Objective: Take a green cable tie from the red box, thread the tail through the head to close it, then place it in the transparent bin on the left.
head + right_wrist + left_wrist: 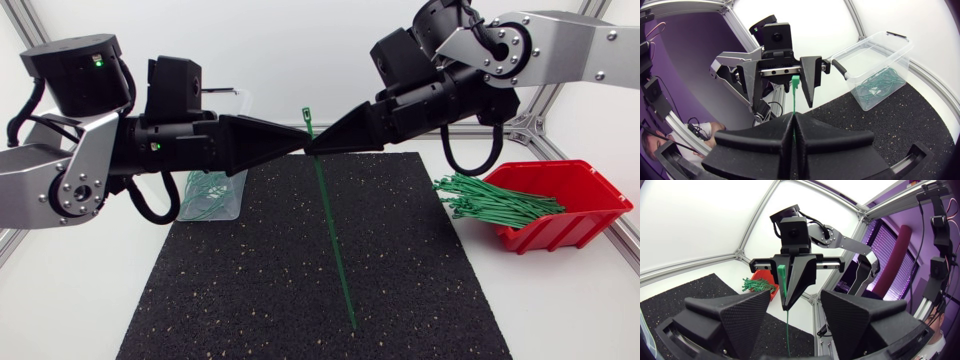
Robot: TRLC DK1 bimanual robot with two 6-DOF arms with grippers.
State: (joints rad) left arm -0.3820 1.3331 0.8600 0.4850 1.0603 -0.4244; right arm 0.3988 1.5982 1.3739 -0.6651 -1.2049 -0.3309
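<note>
A long green cable tie (330, 225) hangs above the black mat, its head (307, 115) uppermost and its tail reaching down toward the mat's front. My right gripper (314, 148) is shut on the tie just below the head. My left gripper (302, 143) meets it tip to tip from the other side. In the right wrist view the left gripper (782, 104) is open, and the tie's head (796, 81) stands between its fingers without touching them. The red box (575, 215) at the right holds several green ties (495, 200). The transparent bin (212, 195) stands at the left, behind my left arm.
The black mat (250, 290) covers the middle of the table. Several green ties lie in the transparent bin (877, 65). An aluminium frame runs along the table's edges.
</note>
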